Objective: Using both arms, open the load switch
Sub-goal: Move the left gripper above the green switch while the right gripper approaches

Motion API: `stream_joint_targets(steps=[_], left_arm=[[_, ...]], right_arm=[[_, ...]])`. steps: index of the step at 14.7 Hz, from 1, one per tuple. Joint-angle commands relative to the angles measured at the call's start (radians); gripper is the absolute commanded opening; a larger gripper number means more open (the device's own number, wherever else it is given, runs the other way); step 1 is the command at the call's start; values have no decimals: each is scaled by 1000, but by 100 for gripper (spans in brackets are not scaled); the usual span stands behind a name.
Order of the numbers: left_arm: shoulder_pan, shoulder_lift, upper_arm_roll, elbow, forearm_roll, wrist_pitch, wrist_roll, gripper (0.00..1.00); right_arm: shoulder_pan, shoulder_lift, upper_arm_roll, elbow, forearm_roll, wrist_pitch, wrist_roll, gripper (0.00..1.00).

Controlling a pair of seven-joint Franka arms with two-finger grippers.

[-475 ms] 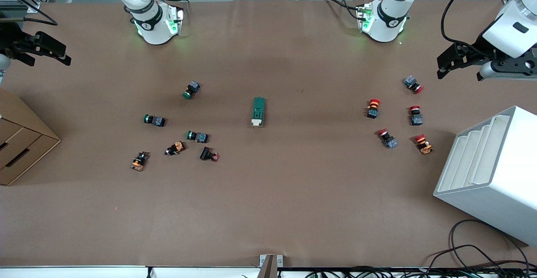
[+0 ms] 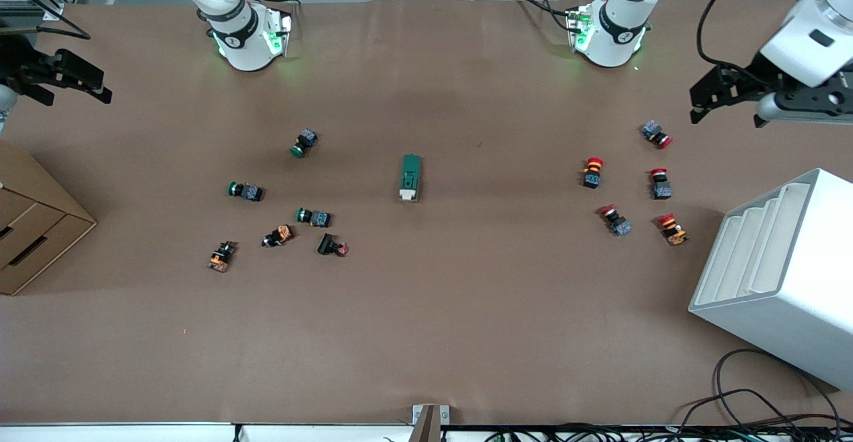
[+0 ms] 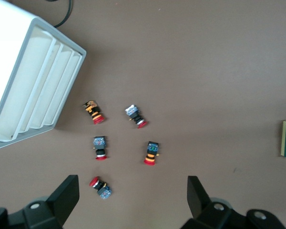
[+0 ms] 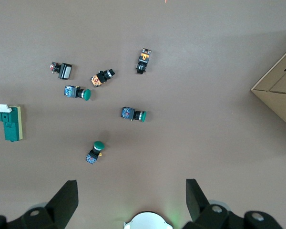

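since the earlier frame only the left gripper has shifted, lifting slightly at the left arm's end of the worktop; its fingers are spread wide and empty. the right gripper hangs over the right arm's end, also wide open and empty. the load switch lies mid-worktop, untouched. it looks light, rigid, likely to slide: pin the green body, pull the white lever.

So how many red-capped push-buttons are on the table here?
5, all toward the left arm's end: one farthest from the front camera, two mid-cluster, two nearest it, beside the white rack. None looks hidden.
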Motion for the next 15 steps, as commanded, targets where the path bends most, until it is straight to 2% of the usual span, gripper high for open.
stream_joint_targets(steps=[1, 5, 8, 10, 12, 15], left_arm=[[-5, 14, -105, 27, 14, -17, -104, 100], [-6, 26, -327, -11, 19, 26, -401, 100], [-8, 64, -481, -68, 56, 136, -710, 100], [-21, 122, -579, -80, 139, 182, -866, 100], [-98, 199, -607, -89, 253, 224, -1018, 100], [-257, 337, -607, -89, 451, 261, -1253, 100]], right_arm=[[2, -22, -4, -20, -6, 1, -23, 100], [-6, 11, -4, 12, -20, 10, -18, 100], [-4, 109, -4, 30, -23, 42, -20, 100], [-4, 177, -2, 32, -35, 80, -21, 100], [-19, 267, -4, 37, -37, 139, -68, 100], [-19, 306, -2, 32, -44, 145, -103, 100]])
